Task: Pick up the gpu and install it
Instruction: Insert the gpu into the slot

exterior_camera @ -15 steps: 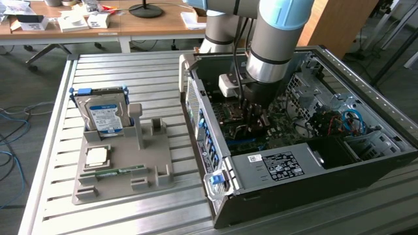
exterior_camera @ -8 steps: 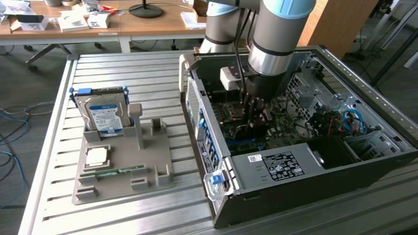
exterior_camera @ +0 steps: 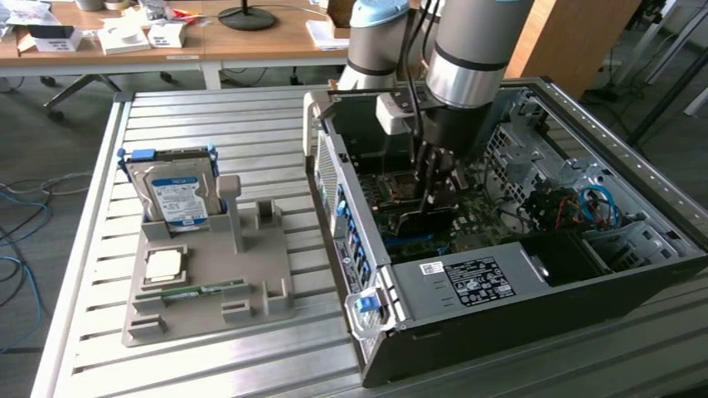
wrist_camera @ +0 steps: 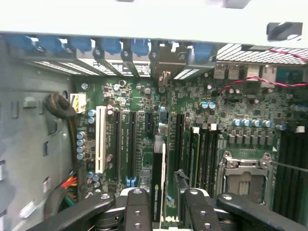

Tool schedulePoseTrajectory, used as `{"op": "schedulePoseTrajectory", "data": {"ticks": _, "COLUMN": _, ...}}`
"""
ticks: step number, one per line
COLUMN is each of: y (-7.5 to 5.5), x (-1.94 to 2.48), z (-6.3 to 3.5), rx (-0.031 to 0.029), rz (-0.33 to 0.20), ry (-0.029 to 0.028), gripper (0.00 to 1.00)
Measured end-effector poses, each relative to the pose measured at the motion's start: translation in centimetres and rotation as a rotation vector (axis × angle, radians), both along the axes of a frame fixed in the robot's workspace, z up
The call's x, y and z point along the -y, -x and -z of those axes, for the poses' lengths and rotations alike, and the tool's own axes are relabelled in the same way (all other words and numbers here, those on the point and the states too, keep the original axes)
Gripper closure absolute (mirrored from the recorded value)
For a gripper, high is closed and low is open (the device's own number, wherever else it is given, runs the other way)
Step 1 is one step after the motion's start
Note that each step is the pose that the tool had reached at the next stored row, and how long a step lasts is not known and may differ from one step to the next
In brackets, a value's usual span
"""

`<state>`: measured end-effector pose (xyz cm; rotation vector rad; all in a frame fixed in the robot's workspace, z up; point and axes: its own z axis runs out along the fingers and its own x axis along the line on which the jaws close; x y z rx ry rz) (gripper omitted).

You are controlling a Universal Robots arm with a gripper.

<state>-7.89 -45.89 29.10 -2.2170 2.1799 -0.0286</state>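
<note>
Gripper (wrist_camera: 163, 204) fingers (wrist_camera: 137, 209) are part open around the gpu (wrist_camera: 159, 178), edge-on, standing upright over the motherboard (wrist_camera: 202, 120) slots inside the open computer case (exterior_camera: 465, 282) on the worktop (exterior_camera: 210, 116).

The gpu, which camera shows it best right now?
The wrist view: the gpu stands edge-on between the gripper's fingers, above the motherboard slots. In the exterior view the arm hides most of it inside the computer case.
</note>
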Motion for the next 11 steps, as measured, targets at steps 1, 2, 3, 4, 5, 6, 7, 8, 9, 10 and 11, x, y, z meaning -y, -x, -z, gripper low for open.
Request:
{"op": "schedulePoseTrajectory", "data": {"ticks": 1, "y": 0.0, "x": 0.0, "z": -0.28, "rx": -0.0001, "rz": 0.0, "ry": 0.0001, "gripper": 0.67}}
{"op": "schedulePoseTrajectory", "data": {"ticks": 2, "y": 0.0, "x": 0.0, "z": -0.49, "rx": 0.0, "rz": 0.0, "ry": 0.0001, "gripper": 0.67}}
{"op": "schedulePoseTrajectory", "data": {"ticks": 3, "y": 0.0, "x": 0.0, "z": -0.66, "rx": 0.0, "rz": 0.0, "ry": 0.0, "gripper": 0.67}}
{"op": "schedulePoseTrajectory", "data": {"ticks": 4, "y": 0.0, "x": 0.0, "z": -0.91, "rx": 0.0, "rz": 0.0, "ry": -0.0001, "gripper": 0.67}}
{"op": "schedulePoseTrajectory", "data": {"ticks": 5, "y": 0.0, "x": 0.0, "z": -1.17, "rx": 0.0, "rz": 0.0, "ry": -0.0001, "gripper": 0.67}}
{"op": "schedulePoseTrajectory", "data": {"ticks": 6, "y": 0.0, "x": 0.0, "z": -1.46, "rx": -0.0001, "rz": 0.0, "ry": 0.0001, "gripper": 0.67}}
{"op": "schedulePoseTrajectory", "data": {"ticks": 7, "y": 0.0, "x": 0.0, "z": -1.76, "rx": 0.0, "rz": 0.0, "ry": -0.0001, "gripper": 0.67}}
{"op": "schedulePoseTrajectory", "data": {"ticks": 8, "y": 0.0, "x": 0.0, "z": -2.08, "rx": 0.0, "rz": 0.0, "ry": 0.0, "gripper": 0.67}}
{"op": "schedulePoseTrajectory", "data": {"ticks": 9, "y": 0.0, "x": 0.0, "z": -2.46, "rx": 0.0, "rz": 0.0, "ry": 0.0, "gripper": 0.67}}
{"op": "schedulePoseTrajectory", "data": {"ticks": 10, "y": 0.0, "x": 0.0, "z": -2.85, "rx": 0.0, "rz": 0.0, "ry": 0.0, "gripper": 0.67}}
{"op": "schedulePoseTrajectory", "data": {"ticks": 11, "y": 0.0, "x": 0.0, "z": -3.18, "rx": 0.0, "rz": 0.0, "ry": 0.0, "gripper": 0.67}}
